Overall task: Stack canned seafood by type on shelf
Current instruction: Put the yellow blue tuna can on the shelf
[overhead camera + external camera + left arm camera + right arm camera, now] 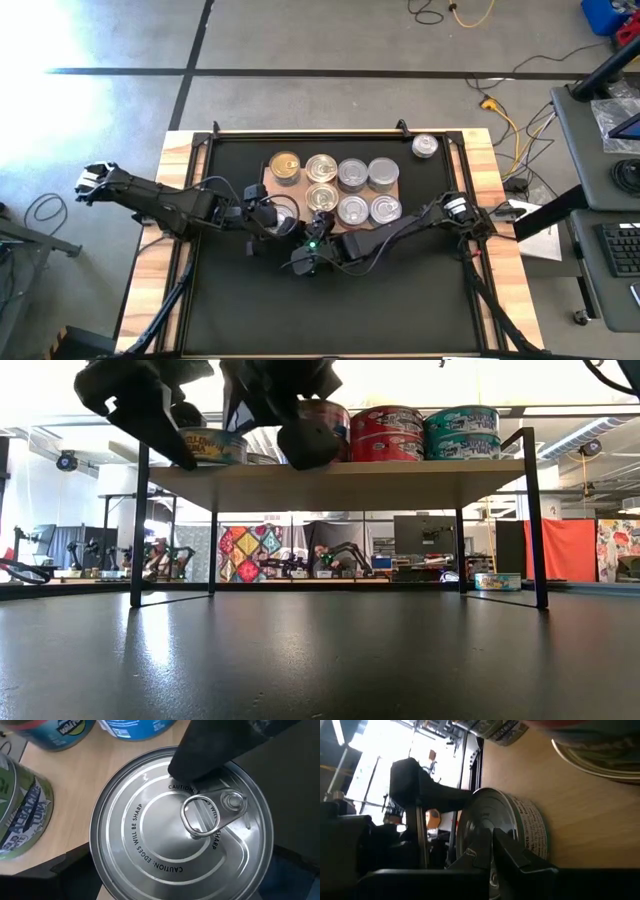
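Silver tin (182, 832): fills left wrist view, pull-tab lid up, "caution: edges will be sharp" ring text; sits on shelf (127, 752) near its front-left corner, seen from above.
Left gripper (268, 215): over that tin, jaws spread wide w/ a finger on either side of it; can't tell if fingers actually touch the tin wall.
Right gripper (318, 222): jaws fully closed, tips pressed on the tin's lid by the pull tab; same dark tip shows in left wrist view crossing the lid. Nothing clamped betw. its fingers.
Shelf: pale wood board on black legs, standing on black mat (330, 310), mid-table toward the far side.
Back row: gold-lid tin (285, 167) at left end, then three silver-lid tins (353, 174) beside it, touching or nearly so.
Front row: three more silver tins (368, 209) at right, just beside the grippers.
Low view: tins at right of shelf stand two high – red-label stack (387, 433) and teal-label stack (461, 432) side by side; yellow-label tin (213, 446) at left, partly behind a gripper.
Loose tin (425, 146): off the shelf, on mat at far-right corner; teal label in low view.
Arms: left comes in from table's left edge, right from right edge; they meet at shelf front.
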